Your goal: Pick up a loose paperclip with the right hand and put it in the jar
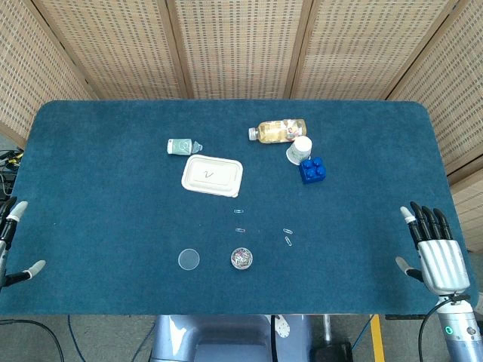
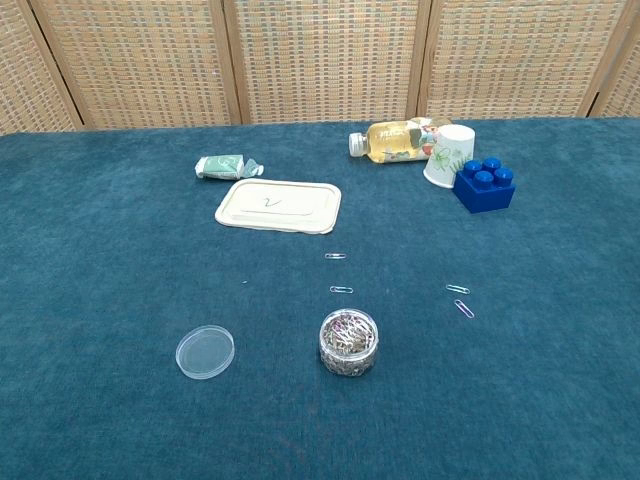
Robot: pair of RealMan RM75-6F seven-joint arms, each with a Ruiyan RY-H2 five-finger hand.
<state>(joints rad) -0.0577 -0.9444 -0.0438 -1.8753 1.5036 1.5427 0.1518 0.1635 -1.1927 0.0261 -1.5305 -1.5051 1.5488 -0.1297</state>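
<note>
A small clear jar holding paperclips stands near the table's front middle. Its clear lid lies flat to the left of it. Several loose paperclips lie on the blue cloth: two behind the jar and two to its right. My right hand hovers open at the table's right front edge, fingers straight, far from the clips. My left hand shows at the left edge, fingers apart and holding nothing. The chest view shows neither hand.
A white lidded tray lies behind the clips. A crumpled green tube is behind it on the left. A lying bottle, a paper cup and a blue block sit at back right.
</note>
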